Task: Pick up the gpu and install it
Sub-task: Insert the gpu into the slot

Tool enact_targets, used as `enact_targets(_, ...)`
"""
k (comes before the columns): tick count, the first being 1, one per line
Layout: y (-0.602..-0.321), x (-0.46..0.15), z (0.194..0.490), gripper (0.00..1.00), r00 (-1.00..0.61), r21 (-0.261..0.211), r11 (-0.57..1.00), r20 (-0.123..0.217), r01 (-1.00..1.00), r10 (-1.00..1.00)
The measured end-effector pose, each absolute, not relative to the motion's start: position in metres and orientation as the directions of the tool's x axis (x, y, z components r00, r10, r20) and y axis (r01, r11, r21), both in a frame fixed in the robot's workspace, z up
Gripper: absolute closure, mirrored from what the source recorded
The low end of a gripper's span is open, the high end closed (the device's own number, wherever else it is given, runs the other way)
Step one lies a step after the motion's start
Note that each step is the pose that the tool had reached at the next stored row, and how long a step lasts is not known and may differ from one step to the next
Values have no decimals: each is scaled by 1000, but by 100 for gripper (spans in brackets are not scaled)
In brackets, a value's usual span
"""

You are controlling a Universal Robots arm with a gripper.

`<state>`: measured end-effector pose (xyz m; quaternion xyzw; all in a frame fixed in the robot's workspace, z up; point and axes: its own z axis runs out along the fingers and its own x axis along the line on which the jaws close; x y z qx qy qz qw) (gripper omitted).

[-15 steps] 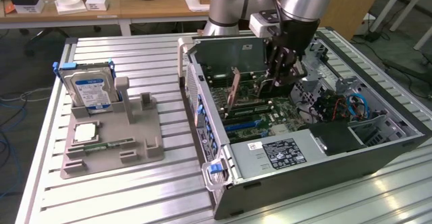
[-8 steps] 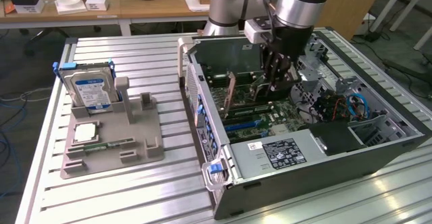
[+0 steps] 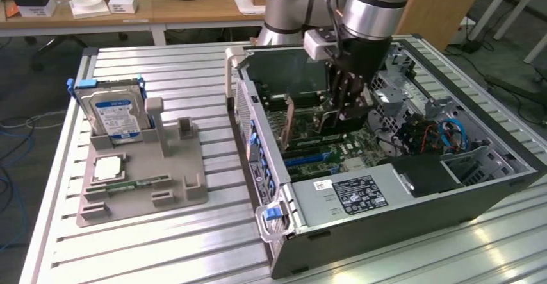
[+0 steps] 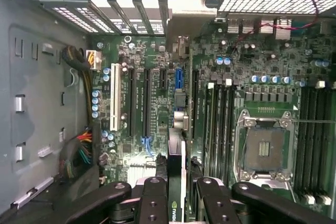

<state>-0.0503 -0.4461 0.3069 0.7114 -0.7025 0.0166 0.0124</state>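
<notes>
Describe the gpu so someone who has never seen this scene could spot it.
Inside the open computer case on the slatted table, find the robot's hand over the green motherboard. The gpu is the thin dark card clamped edge-on between its black fingers; unlike the bare slots beside it, it carries a small logo.

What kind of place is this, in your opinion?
Probably a robotics lab or workshop: the pincer of a robot arm holds the gpu inside an open computer case on a slotted metal table, a grey fixture holds a hard drive, and wooden desks stand behind.
</notes>
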Motion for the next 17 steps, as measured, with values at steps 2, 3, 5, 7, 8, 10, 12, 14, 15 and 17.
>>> enact_targets(2,-446,-53,306,74,12,-26,-13,41,-1000,-999)
enact_targets(3,-446,-54,305,74,11,-37,-13,41,-999,-999)
enact_targets(5,-446,-58,303,74,10,-49,-13,41,-999,-999)
enact_targets(7,-446,-61,300,74,10,-49,-12,42,-999,-999)
enact_targets(8,-446,-61,298,74,10,-49,-13,42,-999,-999)
enact_targets(10,-446,-63,295,74,10,-49,-13,43,-999,-999)
enact_targets(12,-446,-64,291,74,11,-49,-13,43,-999,-999)
enact_targets(14,-446,-66,287,74,11,-49,-13,43,-999,-999)
enact_targets(15,-446,-66,286,74,11,-49,-13,44,-999,-999)
enact_targets(17,-446,-67,282,74,11,-49,-13,44,-999,-999)
